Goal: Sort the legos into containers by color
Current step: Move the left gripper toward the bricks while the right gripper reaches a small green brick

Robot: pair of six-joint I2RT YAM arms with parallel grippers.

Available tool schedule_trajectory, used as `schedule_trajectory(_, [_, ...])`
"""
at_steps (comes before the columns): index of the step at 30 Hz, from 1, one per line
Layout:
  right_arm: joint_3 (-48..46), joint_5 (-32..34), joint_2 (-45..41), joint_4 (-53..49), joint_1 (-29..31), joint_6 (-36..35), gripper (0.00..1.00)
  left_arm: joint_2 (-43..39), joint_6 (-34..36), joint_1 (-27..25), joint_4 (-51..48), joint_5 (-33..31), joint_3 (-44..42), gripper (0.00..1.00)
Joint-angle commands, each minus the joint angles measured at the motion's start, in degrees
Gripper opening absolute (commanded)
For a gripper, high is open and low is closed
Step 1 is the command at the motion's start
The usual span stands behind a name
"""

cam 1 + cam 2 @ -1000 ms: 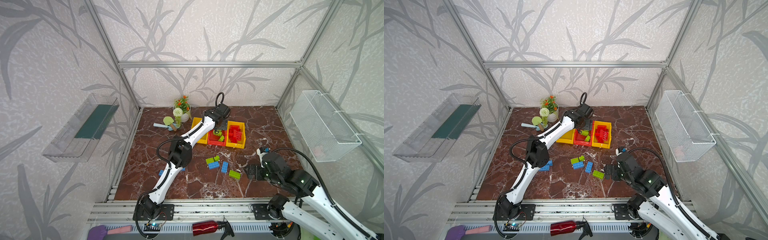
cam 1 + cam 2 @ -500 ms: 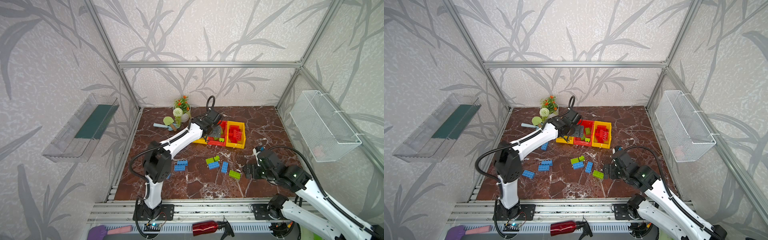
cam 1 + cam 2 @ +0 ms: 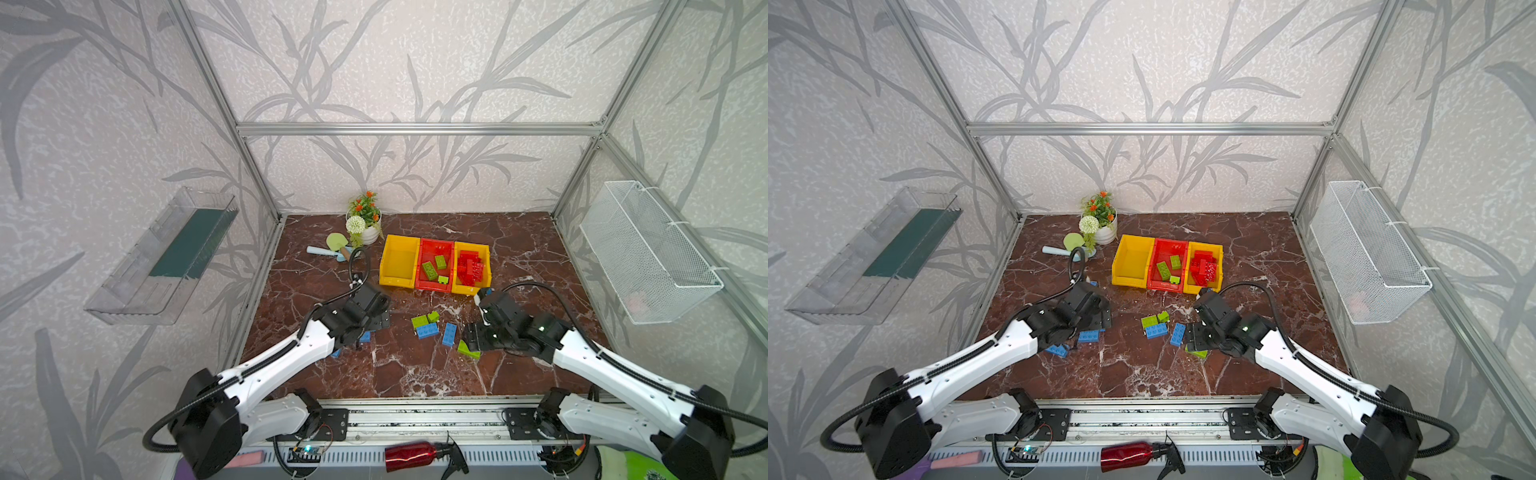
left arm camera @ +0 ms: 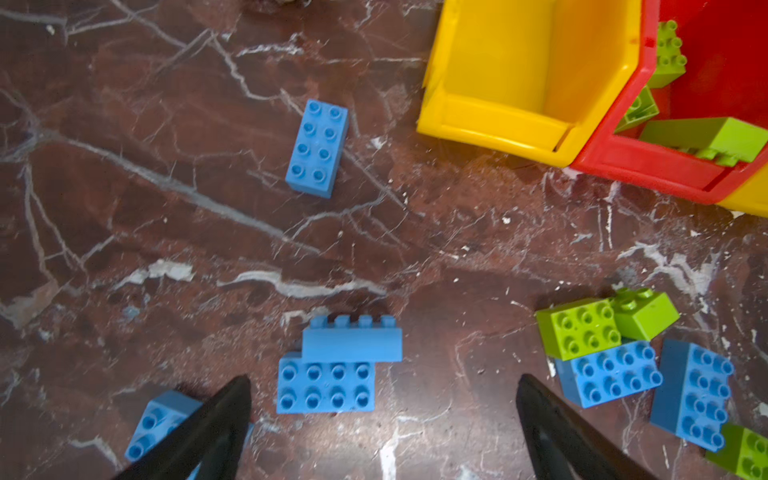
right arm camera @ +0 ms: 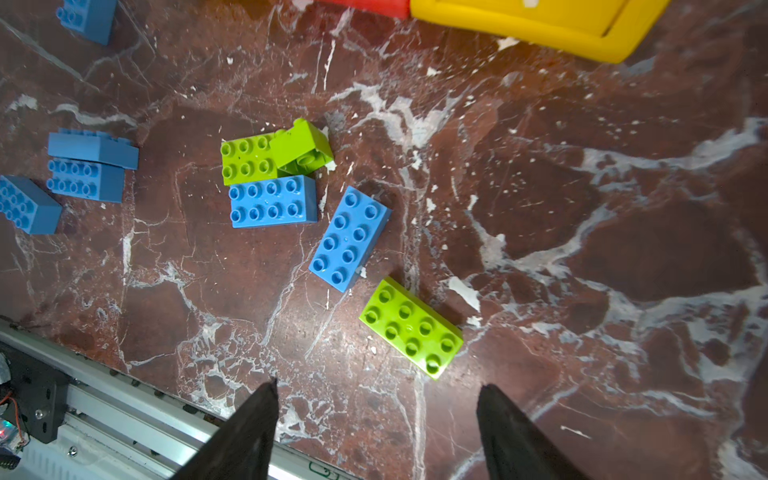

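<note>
Left tool [image 4: 382, 379] left bin [image 3: 432, 286]; greens [image 3: 429, 271] inside.

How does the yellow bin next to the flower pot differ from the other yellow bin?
The yellow bin by the flower pot is empty; the other yellow bin holds red bricks. In both top views the first ends the row on the left, the other on the right. Both have the same shape and adjoin the red bin.
</note>
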Motion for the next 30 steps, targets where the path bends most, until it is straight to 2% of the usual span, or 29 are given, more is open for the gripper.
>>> schedule_trajectory(1, [3.49, -0.42, 5.78, 5.49, 2.16, 0.74, 0.72, -5.98, -4.71, -0.1, 0.82, -2.77, -3.76, 0.99])
schedule_trajectory(5, [7.48, -1.44, 14.11, 6.6, 2.86, 0.87, 0.67, -11.48, -6.13, -0.1, 0.65, -3.4, -7.7, 0.99])
schedule_trajectory(13, [15.71, -1.47, 27.48, 8.2, 2.97, -0.24, 0.66, -19.55, -7.11, -0.05, 0.61, -5.16, -14.01, 0.99])
schedule_trajectory(21, [26.38, 0.5, 40.21, 0.47, 2.44, -1.97, 0.54, -21.89, -6.01, 0.04, -1.19, -5.18, -14.13, 0.99])
schedule_trajectory(30, [26.21, 2.94, 42.59, 1.55, 1.5, -2.13, 0.52, -23.66, -5.68, 0.12, -5.99, -5.51, -11.25, 0.99])
